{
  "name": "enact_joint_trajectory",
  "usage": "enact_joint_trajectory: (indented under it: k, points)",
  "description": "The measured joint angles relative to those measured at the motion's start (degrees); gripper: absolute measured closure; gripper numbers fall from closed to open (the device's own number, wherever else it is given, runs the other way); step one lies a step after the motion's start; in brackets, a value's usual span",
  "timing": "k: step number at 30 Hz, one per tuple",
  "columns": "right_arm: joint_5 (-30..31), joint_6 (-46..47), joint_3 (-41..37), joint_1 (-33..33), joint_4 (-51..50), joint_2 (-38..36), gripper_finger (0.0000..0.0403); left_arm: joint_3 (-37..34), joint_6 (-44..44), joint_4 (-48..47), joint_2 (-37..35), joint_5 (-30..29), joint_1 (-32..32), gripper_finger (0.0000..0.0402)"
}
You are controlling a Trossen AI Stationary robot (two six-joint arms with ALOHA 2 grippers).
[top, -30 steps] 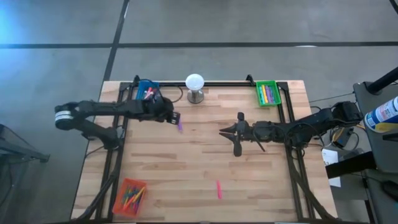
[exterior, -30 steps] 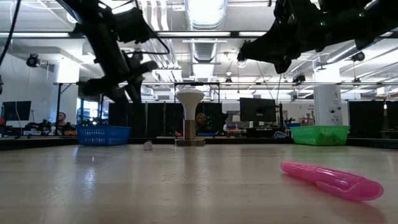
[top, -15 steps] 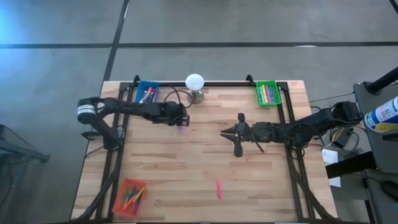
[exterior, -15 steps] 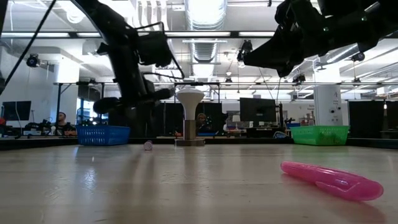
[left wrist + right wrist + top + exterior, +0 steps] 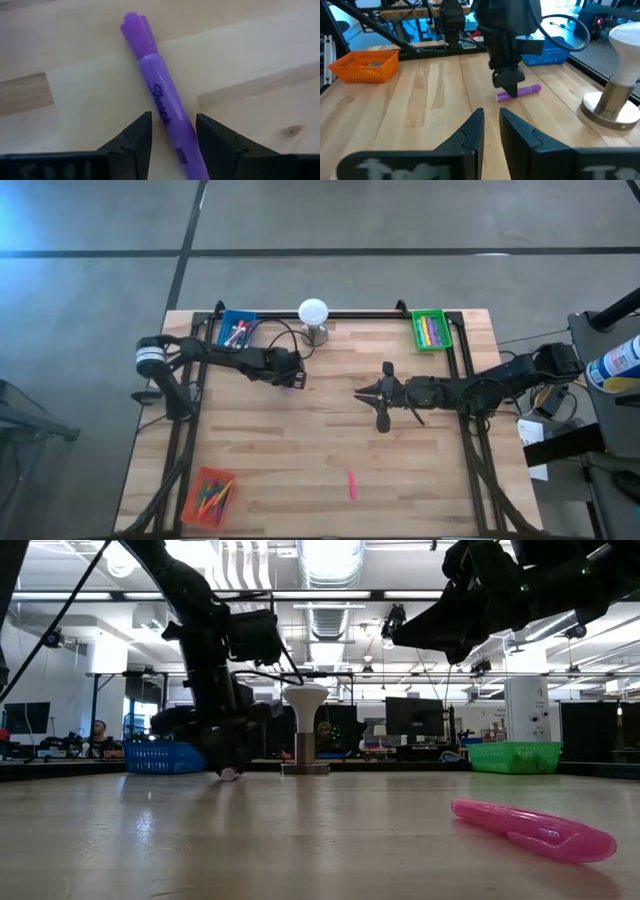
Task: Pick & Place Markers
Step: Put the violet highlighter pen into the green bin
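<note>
My left claw (image 5: 172, 131), fingers partly open, straddles the purple marker (image 5: 159, 107) lying on the worktop (image 5: 330, 430) upper left of centre in the high view, gripping nothing yet: pick step, closing comes next; right claw (image 5: 362, 392) waits mid-frame, nearly together, empty.

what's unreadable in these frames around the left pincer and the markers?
- High view: the purple marker is hidden under the left pincer.
- Left wrist view: the marker's rear end is cut off by the picture's edge; contact with the open fingers cannot be told.
- High view: markers in the orange tray, blue tray and green tray are too small to count.
- Low view: the pink marker has no readable label.
</note>
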Motion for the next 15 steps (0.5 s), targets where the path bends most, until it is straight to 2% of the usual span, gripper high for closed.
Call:
enact_joint_trajectory:
  k: [3, 8, 12, 15]
  points:
    - [0.0, 0.0, 0.0, 0.0, 0.0, 0.0, 0.0349, 0.0, 1.2, -0.4, 1.0, 0.7, -0.5, 0.0266]
    - [0.0, 0.0, -0.1, 0.0, 0.0, 0.0, 0.0349, 0.0, 5.1, -1.7, 1.4, -0.5, -2.0, 0.0310]
    - [2.5, 2.6, -0.5, 0.0, 0.1, 0.0, 0.0349, -0.4, 10.0, -3.7, -1.9, -0.4, -4.4, 0.0345]
    - [4.4, 6.2, -0.9, -0.5, 0.0, 0.0, 0.0349, -1.5, 13.1, 0.2, -5.9, -3.4, -5.6, 0.0350]
